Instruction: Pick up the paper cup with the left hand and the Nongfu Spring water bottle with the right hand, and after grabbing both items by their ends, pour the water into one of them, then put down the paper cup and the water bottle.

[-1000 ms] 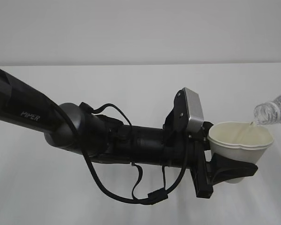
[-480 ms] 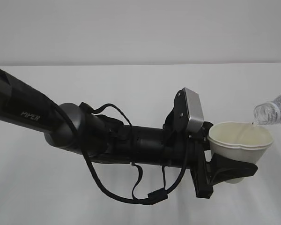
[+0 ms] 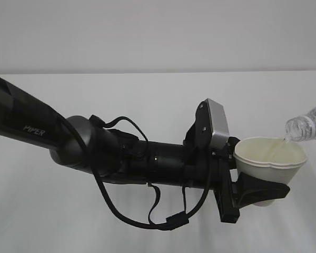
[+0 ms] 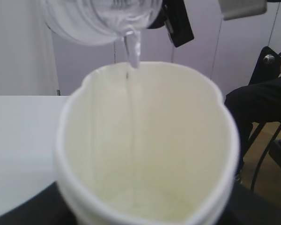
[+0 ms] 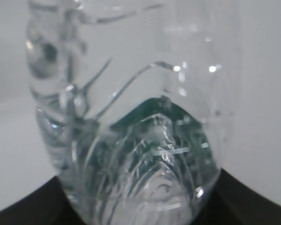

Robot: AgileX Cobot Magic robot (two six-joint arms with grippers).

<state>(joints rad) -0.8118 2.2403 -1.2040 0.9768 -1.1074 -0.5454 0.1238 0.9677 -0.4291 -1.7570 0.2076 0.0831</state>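
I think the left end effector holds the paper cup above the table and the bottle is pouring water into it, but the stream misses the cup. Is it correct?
Not fully. The stream does not miss: the left wrist view shows the water from the bottle running down inside the paper cup. The left end effector does hold the cup above the table.

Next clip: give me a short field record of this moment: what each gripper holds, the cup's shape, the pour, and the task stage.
left hand: shut on the paper cup, held off the table
cup shape: rim pinched out of round
right hand: out of exterior view; grips the Nongfu Spring water bottle
bottle: tilted, capless neck over the cup's far rim
water: thin stream falling into the cup
stage: pouring; neither item put down yet
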